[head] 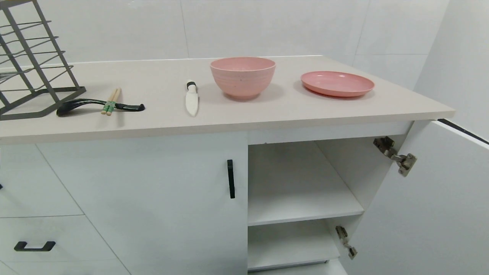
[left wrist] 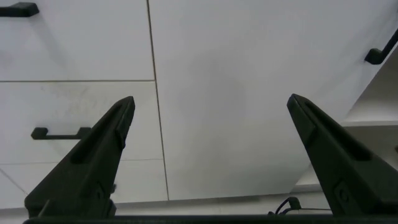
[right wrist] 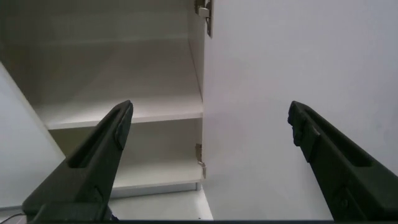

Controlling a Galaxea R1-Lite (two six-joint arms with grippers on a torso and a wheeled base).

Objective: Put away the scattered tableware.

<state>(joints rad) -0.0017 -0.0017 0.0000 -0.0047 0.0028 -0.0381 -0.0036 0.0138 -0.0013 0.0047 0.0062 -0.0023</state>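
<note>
Left pincer [left wrist: 210,99], fingers spread wide with nothing between them, faces the closed door [left wrist: 249,93] and the drawers [left wrist: 74,56] of the cabinet. Right pincer [right wrist: 210,104], likewise spread and holding nothing, faces the open compartment, with its upper shelf [right wrist: 124,115] ahead and the swung-out door [right wrist: 298,74] beside one finger. The tableware lies on the counter [head: 290,109], above the cabinet fronts both pincers face. Over the open compartment, on the right pincer's side, sits the plate [head: 337,83]; the bowl [head: 242,76] stands just above the closed door's edge. The knife [head: 191,98] lies beside the bowl. Farther to the left pincer's side, the chopsticks [head: 111,101] lie across a black ladle [head: 95,105], close to the rack [head: 30,68]. Knife and ladle are near the counter's front edge; bowl and plate are set farther back. Bare counter separates the pieces. Both shelves stand bare. The rack is cut off at the frame's edge, as are the open door and the lower shelf [head: 286,244]. How far each pincer hangs from the cabinet cannot be told.
</note>
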